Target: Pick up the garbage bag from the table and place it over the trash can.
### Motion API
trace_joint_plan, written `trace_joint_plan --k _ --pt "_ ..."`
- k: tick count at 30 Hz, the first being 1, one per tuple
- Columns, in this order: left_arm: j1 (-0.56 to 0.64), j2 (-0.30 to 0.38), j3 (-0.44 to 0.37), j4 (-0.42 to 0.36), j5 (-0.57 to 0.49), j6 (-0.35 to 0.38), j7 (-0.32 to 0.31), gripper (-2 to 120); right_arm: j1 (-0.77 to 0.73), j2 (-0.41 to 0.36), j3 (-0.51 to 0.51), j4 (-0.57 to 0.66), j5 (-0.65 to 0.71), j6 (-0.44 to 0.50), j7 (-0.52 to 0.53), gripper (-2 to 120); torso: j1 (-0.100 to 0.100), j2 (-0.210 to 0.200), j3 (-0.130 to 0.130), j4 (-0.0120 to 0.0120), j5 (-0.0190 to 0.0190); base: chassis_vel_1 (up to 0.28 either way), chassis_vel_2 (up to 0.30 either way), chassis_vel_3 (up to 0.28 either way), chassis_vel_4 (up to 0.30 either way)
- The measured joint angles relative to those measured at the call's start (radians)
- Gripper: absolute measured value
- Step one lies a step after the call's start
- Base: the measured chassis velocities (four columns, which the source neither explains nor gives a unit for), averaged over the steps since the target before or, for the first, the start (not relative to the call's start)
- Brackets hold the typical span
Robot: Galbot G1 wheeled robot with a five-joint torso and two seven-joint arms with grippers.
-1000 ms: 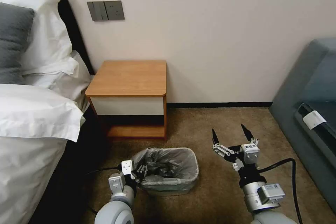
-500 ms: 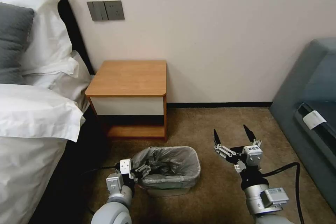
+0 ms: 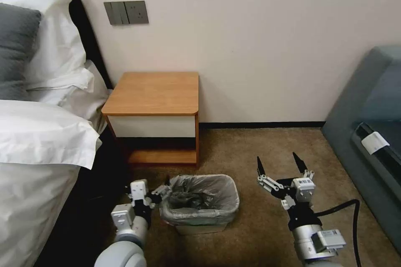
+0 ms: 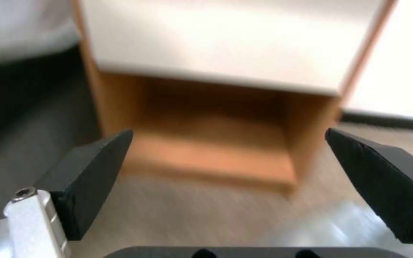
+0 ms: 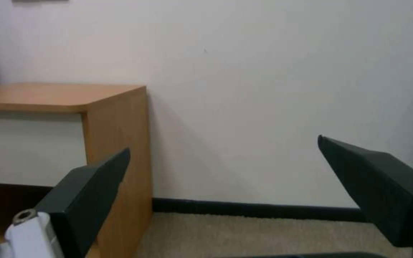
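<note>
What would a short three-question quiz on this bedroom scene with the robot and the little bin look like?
1. True or false: the garbage bag lies on the nightstand.
2. Which gripper is next to the trash can? A) left gripper B) right gripper C) both
3. Fill in: both grippers have their fingers ____.

Key
1. False: the bag lines the bin, folded over its rim.
2. A: it sits at the bin's left rim; the right gripper hovers over the carpet, apart from the bin.
3. Open: both wrist views show the black fingers spread wide, holding nothing.
</note>
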Motion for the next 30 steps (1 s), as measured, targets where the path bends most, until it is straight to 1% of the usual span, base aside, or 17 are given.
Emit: trace_joint_plan --k 1,2,3,4,6,7,8,10,16,17,19,22,30 --pt "0.01 0.002 -0.016 -0.001 0.037 -0.046 0.009 100 -0.011 0.002 0.001 -0.002 0.001 0.014 0.002 100 0.0 0.0 0.0 0.0001 0.0 0.0 0.0 0.0 0.0" --pt "0.01 0.002 -0.016 -0.001 0.037 -0.046 0.009 100 -0.011 0.002 0.001 -0.002 0.001 0.014 0.002 100 0.0 0.0 0.0 0.0001 0.0 0.0 0.0 0.0 0.0" --pt "0.022 0.005 -0.025 -0.005 0.067 -0.095 0.02 100 -0.022 0.003 0.001 -0.004 0.002 0.029 0.006 100 0.0 0.0 0.0 0.0001 0.0 0.0 0.0 0.0 0.0" --pt "0.04 0.007 -0.034 -0.013 0.093 -0.159 0.055 100 -0.034 0.003 0.001 -0.006 0.003 0.045 0.017 100 0.0 0.0 0.0 0.0001 0.0 0.0 0.0 0.0 0.0" --pt "0.067 0.002 -0.041 -0.023 0.133 -0.244 0.109 100 -0.051 0.001 -0.002 -0.006 0.009 0.062 0.043 100 0.0 0.0 0.0 0.0 0.0 0.0 0.0 0.0 0.0" --pt "0.067 0.002 -0.041 -0.023 0.133 -0.244 0.109 100 -0.051 0.001 -0.002 -0.006 0.009 0.062 0.043 100 0.0 0.0 0.0 0.0 0.0 0.0 0.0 0.0 0.0" --pt "0.085 -0.003 -0.043 -0.028 0.152 -0.287 0.128 100 -0.062 0.0 -0.003 -0.003 0.015 0.071 0.059 100 0.0 0.0 0.0 0.0 0.0 0.0 0.0 0.0 0.0" --pt "0.118 -0.01 -0.044 -0.043 0.167 -0.327 0.133 100 -0.076 0.0 -0.002 -0.001 0.018 0.086 0.069 100 0.0 0.0 0.0 0.0 0.0 0.0 0.0 0.0 0.0" --pt "0.165 -0.018 -0.045 -0.064 0.177 -0.368 0.118 100 -0.099 0.001 -0.001 0.0 0.019 0.118 0.073 100 0.0 0.0 0.0 0.0002 0.0001 0.0 0.0 0.0 0.0" --pt "0.198 -0.021 -0.046 -0.075 0.185 -0.399 0.105 100 -0.118 0.001 -0.003 0.003 0.019 0.141 0.074 100 0.0 0.0 0.0 0.0001 0.0 0.0 0.0 0.0 0.0" --pt "0.237 -0.023 -0.046 -0.085 0.184 -0.42 0.096 100 -0.144 0.001 -0.006 0.006 0.022 0.169 0.076 100 0.0 0.0 0.0 0.0002 0.0002 0.0 0.0 0.0 0.0" --pt "0.248 -0.024 -0.043 -0.085 0.176 -0.418 0.088 100 -0.156 0.0 -0.001 0.0 0.023 0.186 0.08 100 0.0 0.0 0.0 0.0 0.0001 0.0 0.0 0.0 0.0" --pt "0.247 -0.024 -0.041 -0.084 0.169 -0.41 0.085 100 -0.156 0.0 0.0 -0.002 0.023 0.188 0.081 100 0.0 0.0 0.0 0.0 0.0 0.0 0.0 0.0 0.0"
